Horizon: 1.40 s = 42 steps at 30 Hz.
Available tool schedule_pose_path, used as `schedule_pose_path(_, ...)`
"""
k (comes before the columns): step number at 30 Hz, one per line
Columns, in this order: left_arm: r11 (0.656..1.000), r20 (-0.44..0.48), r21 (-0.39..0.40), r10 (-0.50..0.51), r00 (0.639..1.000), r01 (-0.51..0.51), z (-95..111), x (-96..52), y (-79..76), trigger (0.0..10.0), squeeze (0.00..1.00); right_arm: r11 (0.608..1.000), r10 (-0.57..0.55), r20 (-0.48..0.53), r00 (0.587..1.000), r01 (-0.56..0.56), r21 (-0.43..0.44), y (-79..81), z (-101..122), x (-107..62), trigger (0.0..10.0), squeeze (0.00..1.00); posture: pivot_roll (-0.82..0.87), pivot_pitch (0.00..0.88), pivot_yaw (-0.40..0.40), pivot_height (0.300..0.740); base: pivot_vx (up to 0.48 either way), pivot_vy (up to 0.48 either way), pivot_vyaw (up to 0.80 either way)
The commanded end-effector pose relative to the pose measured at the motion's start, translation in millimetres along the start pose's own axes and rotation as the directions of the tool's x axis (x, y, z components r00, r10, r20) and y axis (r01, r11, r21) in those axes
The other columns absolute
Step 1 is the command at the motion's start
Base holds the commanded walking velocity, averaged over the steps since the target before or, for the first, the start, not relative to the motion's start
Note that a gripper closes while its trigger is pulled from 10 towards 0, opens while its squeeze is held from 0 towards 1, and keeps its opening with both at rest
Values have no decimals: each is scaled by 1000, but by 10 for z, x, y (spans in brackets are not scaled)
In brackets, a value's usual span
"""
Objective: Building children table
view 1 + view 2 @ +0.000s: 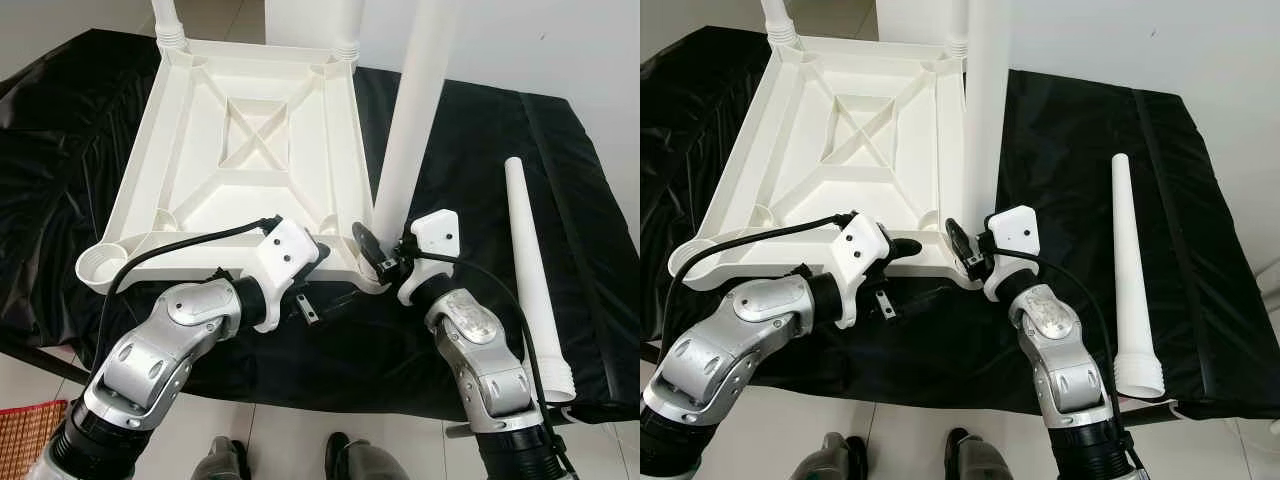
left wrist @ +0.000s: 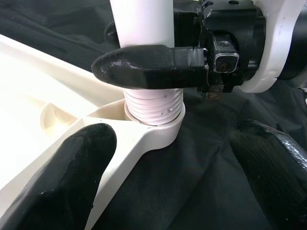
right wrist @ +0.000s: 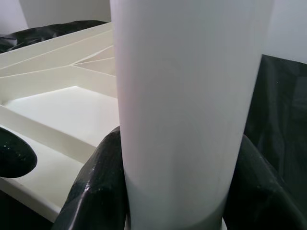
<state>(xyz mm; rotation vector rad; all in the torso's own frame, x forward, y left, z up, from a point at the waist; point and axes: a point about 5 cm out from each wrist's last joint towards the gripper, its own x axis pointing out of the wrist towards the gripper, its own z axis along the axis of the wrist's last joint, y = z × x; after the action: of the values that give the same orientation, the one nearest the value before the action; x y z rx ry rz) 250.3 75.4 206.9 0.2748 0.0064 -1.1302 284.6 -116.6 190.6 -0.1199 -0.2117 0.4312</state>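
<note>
A white plastic table top (image 1: 200,170) lies upside down on a black cloth. Two legs stand in its far corners. A third white leg (image 1: 415,110) stands upright with its threaded end (image 2: 153,105) in the near right corner socket (image 2: 160,132). My right gripper (image 1: 378,245) is shut on this leg just above the socket, its fingers (image 3: 100,187) pressed on both sides. My left gripper (image 1: 317,282) is open at the table top's near rim beside that corner, one finger (image 2: 72,177) over the rim, the other over the cloth. A fourth leg (image 1: 530,270) lies loose to the right.
The near left corner socket (image 1: 100,265) holds no leg. The black cloth (image 1: 480,160) covers the work surface up to its front edge. A red woven mat (image 1: 25,430) lies on the floor at lower left. A white wall stands behind.
</note>
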Motion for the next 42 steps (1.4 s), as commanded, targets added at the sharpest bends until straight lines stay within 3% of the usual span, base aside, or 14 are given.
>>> schedule_pose_path(1, 1000, 6, 3, -11, 1000, 11, 28, -5, -35, 10000, 0, 995, -66, -130, 989, 74, 63, -71, -265, -93, 10000, 0, 60, 225, -34, 740, 0, 0, 0)
schedule_pose_path(3, 1000, 7, 2, -9, 1000, 9, 31, -4, -33, 10000, 0, 982, -115, -143, 983, 134, 130, -124, -295, -126, 10000, 0, 58, 233, -36, 740, 0, 0, 0)
schedule_pose_path(7, 1000, 8, 1, -10, 1000, 10, 33, -4, -35, 10000, 0, 980, -142, -149, 978, 161, 120, -157, -308, -150, 10000, 0, 58, 233, -36, 740, 0, 0, 0)
schedule_pose_path(11, 1000, 6, 4, -8, 1000, 8, 32, -7, -31, 10000, 0, 953, -240, -152, 959, 263, 149, -216, -370, -238, 10000, 0, 57, 238, -35, 740, 0, 0, 0)
schedule_pose_path(31, 1000, 6, 5, 1, 1000, -1, 44, -20, -17, 10000, 0, 874, -364, -209, 908, 411, 259, -232, -554, -362, 10000, 0, 62, 240, -34, 740, 0, 0, 0)
schedule_pose_path(33, 1000, 6, 4, 1, 1000, -1, 43, -25, -19, 10000, 0, 849, -379, -222, 898, 433, 303, -213, -584, -373, 10000, 0, 63, 242, -33, 740, 0, 0, 0)
schedule_pose_path(34, 1000, 6, 4, 1, 1000, -1, 43, -25, -19, 10000, 0, 849, -379, -222, 898, 433, 303, -213, -584, -373, 10000, 0, 63, 242, -33, 740, 0, 0, 0)
schedule_pose_path(37, 1000, 6, 4, 3, 1000, -3, 43, -28, -22, 10000, 0, 915, -333, -172, 927, 361, 178, -141, -546, -354, 10000, 0, 63, 243, -31, 740, 0, 0, 0)
schedule_pose_path(38, 1000, 6, 4, 3, 1000, -3, 43, -28, -22, 10000, 0, 915, -333, -172, 927, 361, 178, -141, -546, -354, 10000, 0, 63, 243, -31, 740, 0, 0, 0)
schedule_pose_path(40, 1000, 7, 3, 3, 1000, -3, 46, -28, -22, 10000, 0, 954, -273, -139, 952, 287, 88, -55, -514, -335, 10000, 0, 63, 245, -32, 740, 0, 0, 0)
schedule_pose_path(42, 1000, 8, 3, 4, 1000, -4, 47, -29, -21, 10000, 0, 964, -249, -130, 960, 259, 59, -22, -505, -330, 10000, 0, 63, 245, -32, 740, 0, 0, 0)
